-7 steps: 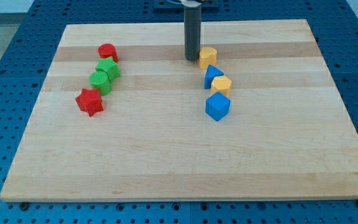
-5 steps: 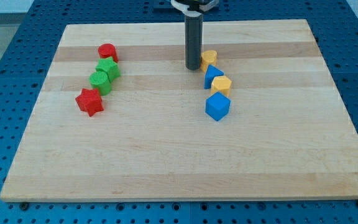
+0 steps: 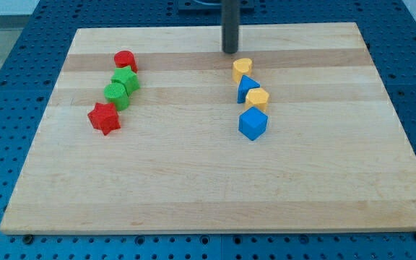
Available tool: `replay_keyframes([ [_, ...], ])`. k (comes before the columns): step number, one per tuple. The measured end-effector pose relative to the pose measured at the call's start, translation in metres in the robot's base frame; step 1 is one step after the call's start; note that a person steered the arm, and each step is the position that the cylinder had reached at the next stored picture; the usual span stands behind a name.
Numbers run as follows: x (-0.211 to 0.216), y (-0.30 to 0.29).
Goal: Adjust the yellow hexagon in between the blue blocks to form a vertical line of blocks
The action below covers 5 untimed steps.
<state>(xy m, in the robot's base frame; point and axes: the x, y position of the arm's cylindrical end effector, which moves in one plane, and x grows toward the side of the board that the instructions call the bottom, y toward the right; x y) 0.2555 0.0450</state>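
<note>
A yellow hexagon (image 3: 258, 98) lies between a blue triangular block (image 3: 248, 87) above it and a blue cube (image 3: 253, 123) below it, touching both. It sits a little to the right of the two blue blocks. Another yellow block (image 3: 242, 69) lies at the top of this column. My tip (image 3: 230, 51) rests on the board above and slightly left of that top yellow block, apart from it.
At the view's left, a red cylinder (image 3: 125, 61), two green blocks (image 3: 127, 79) (image 3: 116, 94) and a red star (image 3: 104, 118) form a slanted column. The wooden board (image 3: 208, 188) lies on a blue perforated table.
My tip has moved up the view, away from the top yellow block's left side. The blocks stay where they were.
</note>
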Motion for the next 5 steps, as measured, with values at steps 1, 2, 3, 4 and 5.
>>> replay_keyframes([
  [1, 0.063, 0.05],
  [2, 0.157, 0.059],
  [3, 0.164, 0.055],
  [4, 0.185, 0.048],
  [5, 0.185, 0.048],
])
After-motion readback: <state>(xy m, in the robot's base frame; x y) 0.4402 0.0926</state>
